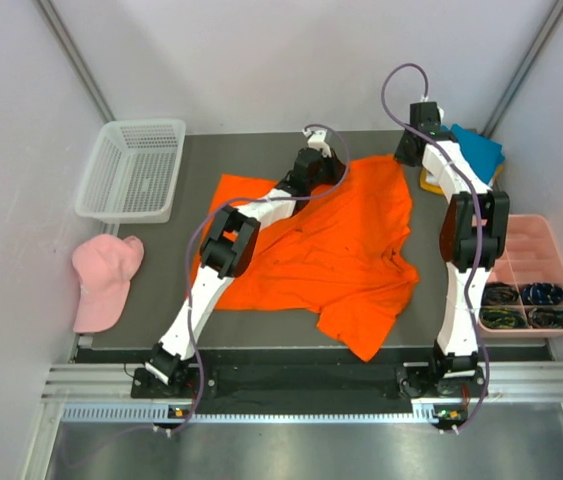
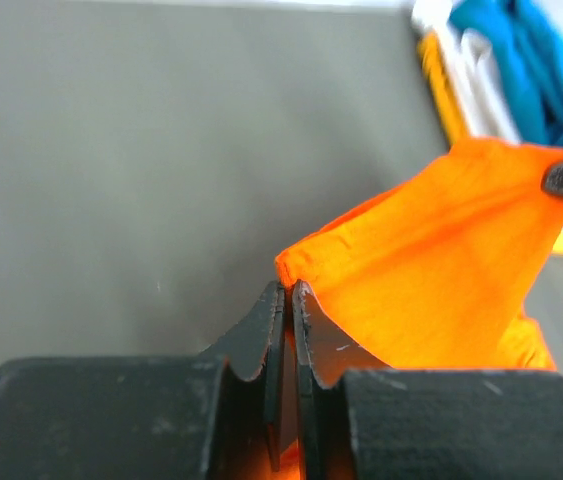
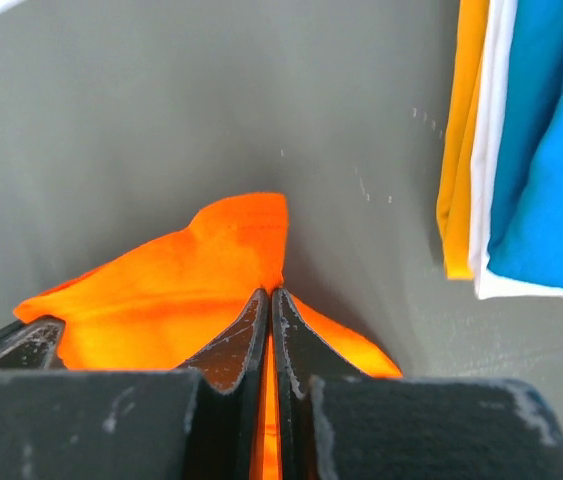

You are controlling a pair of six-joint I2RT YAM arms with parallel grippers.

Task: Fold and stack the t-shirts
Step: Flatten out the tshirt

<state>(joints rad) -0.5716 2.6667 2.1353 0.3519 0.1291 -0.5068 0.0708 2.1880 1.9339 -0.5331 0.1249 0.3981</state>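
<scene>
Closest to you are the black fingers (image 2: 261,330) of the left gripper (image 2: 288,290). They are squeezed tight on a fold of the orange t-shirt (image 2: 441,270), and a bit of orange shows in the thin gap between them. The right gripper (image 3: 270,295) is pinched on the same orange t-shirt (image 3: 191,290) too, with cloth poking up past its tips.

Both grippers hold the shirt's far edge, near the far edge of the table (image 1: 251,150). The left gripper (image 1: 326,152) is near the middle of that edge. The right gripper (image 1: 411,148) is closer to the far right corner. The piece of cloth between them is lifted off the table.

From the grippers, the rest of the orange t-shirt (image 1: 341,250) spreads back toward you, and one part hangs over the near edge. The held edge runs from left to right, so I think you need to bring both arms toward the near edge together to fold it over. Neither arm is nearer; they share the job.

Just beside the right gripper, in the far right corner, lie the teal t-shirt (image 3: 551,150), the white t-shirt (image 3: 491,150) and the yellow t-shirt (image 3: 458,150), already folded in a pile.
</scene>
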